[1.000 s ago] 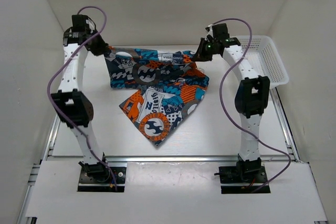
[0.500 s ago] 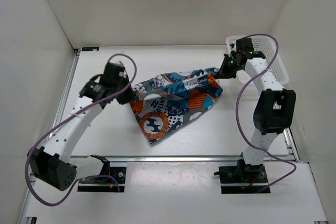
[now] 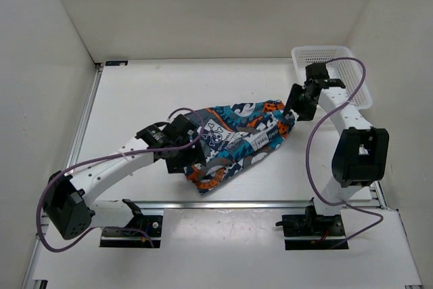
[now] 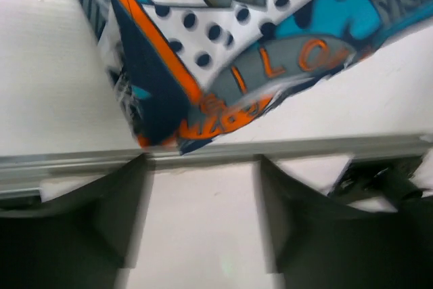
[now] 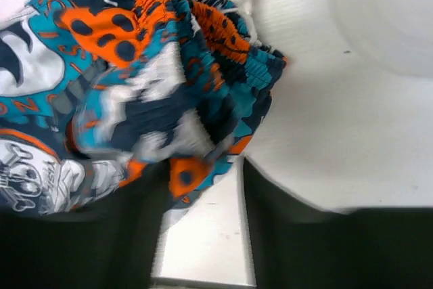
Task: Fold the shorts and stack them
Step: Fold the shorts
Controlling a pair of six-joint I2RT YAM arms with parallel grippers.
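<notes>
At bench (image 3: pixel 135 99) centre, the shorts (image 3: pixel 237 139) are lying bunched, stretching from 8 to 2 o'clock.
Left hand (image 4: pixel 201 164) is hovering released at their 8 o'clock end, right hand (image 5: pixel 204 167) released at 2 o'clock.

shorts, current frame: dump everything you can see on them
The soft cloth shorts, with a cartoon patchwork print in teal, orange, navy and white, lie crumpled in a long heap on the white table. The heap runs from near left to far right and is not neatly folded. A gathered, ruched end sits at the right gripper, and a printed corner lies just beyond the left gripper. Both grippers stand open, neither pinching cloth.
</notes>
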